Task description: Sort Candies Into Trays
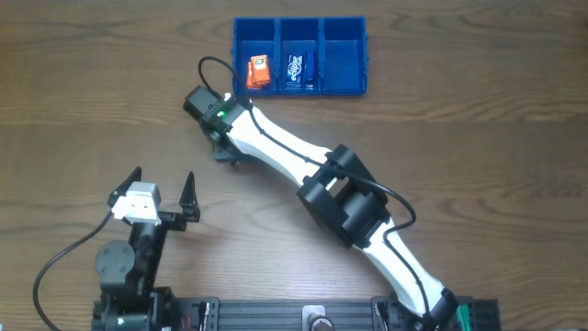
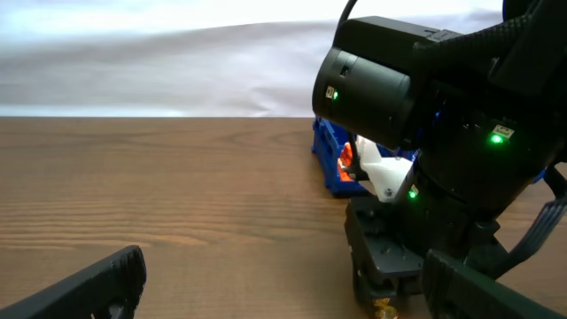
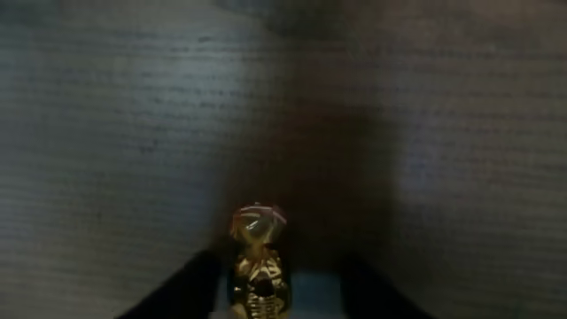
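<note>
A gold-wrapped candy [image 3: 257, 266] lies on the wooden table between the fingers of my right gripper [image 3: 283, 270], close against one finger with a gap to the other. That gripper [image 1: 223, 149] is down at the table left of centre, below the blue tray [image 1: 300, 21], and stands open around the candy. The tray has three compartments: an orange candy [image 1: 259, 72] in the left one, a blue candy [image 1: 296, 69] in the middle one. My left gripper [image 1: 165, 188] is open and holds nothing, near the front left. A speck of the gold candy [image 2: 383, 307] peeks out under the right gripper.
The right arm [image 1: 344, 198] stretches diagonally across the middle of the table from its base at the bottom right. Its black wrist [image 2: 416, 106] looms close in front of the left gripper, partly hiding the blue tray [image 2: 326, 155]. Bare wood lies to the left and the far right.
</note>
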Tool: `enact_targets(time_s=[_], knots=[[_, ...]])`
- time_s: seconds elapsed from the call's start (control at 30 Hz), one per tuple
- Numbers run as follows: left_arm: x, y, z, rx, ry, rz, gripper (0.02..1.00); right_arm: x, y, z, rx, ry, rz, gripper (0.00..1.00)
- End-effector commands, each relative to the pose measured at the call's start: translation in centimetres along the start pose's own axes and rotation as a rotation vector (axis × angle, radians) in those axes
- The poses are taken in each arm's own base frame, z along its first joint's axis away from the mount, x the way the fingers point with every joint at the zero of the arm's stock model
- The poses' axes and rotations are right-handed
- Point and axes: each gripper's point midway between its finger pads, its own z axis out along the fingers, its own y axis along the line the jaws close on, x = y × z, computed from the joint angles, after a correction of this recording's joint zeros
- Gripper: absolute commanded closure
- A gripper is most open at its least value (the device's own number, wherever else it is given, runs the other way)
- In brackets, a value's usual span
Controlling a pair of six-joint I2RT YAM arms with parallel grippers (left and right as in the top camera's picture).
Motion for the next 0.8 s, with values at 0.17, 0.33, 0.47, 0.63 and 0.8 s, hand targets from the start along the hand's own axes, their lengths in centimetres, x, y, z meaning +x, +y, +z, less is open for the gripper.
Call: enact_targets(time_s=[0.17, 0.33, 0.47, 0.63, 0.8], knots=[[1.6, 0.1, 0.1, 0.002, 0.046, -0.005, 0.020, 0.2, 0.0, 0.7, 0.001, 0.014, 0.011, 0.763], [1.6, 0.1, 0.1, 0.002, 0.046, -0.005, 0.020, 0.2, 0.0, 0.6, -0.001, 0.013, 0.011, 0.792], [1.6, 0.1, 0.1, 0.002, 0.046, -0.005, 0.023, -1.1, 0.2, -2.4, -0.031, -0.036, 0.003, 0.818], [1.6, 0.1, 0.1, 0.002, 0.046, -0.005, 0.020, -5.1, -1.5, -12.1, -0.071, -0.228, -0.039, 0.816], [1.6, 0.1, 0.1, 0.002, 0.046, -0.006, 0.020, -9.0, -7.8, -19.2, -0.015, -0.372, -0.010, 0.818]])
